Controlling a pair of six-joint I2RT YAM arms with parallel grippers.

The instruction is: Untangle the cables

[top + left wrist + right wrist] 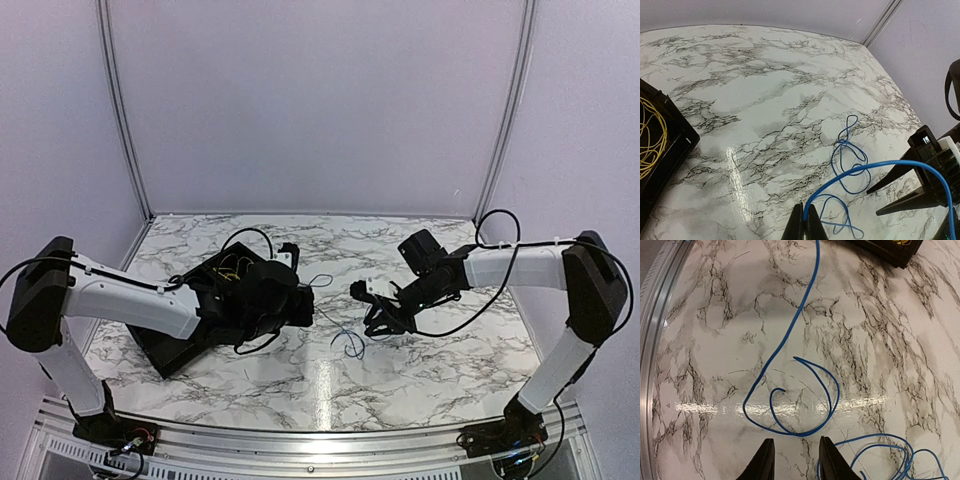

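A thin blue cable (855,170) lies in loose loops on the marble table between the arms (350,345). One strand rises from the loops into my left gripper (806,220), which is shut on it. From there it arcs right, past the right gripper's fingers (895,190). My right gripper (796,442) hangs low over the table, open, with nothing between its fingers. A curl of the blue cable (790,335) lies just ahead of its tips. A yellow cable (655,135) is coiled inside the black tray (675,145). Black cables run along both arms.
The black tray (170,350) sits at the left under my left arm, and its corner shows at the top of the right wrist view (890,252). A metal rail (655,315) runs along the table's near edge. Grey walls enclose the table.
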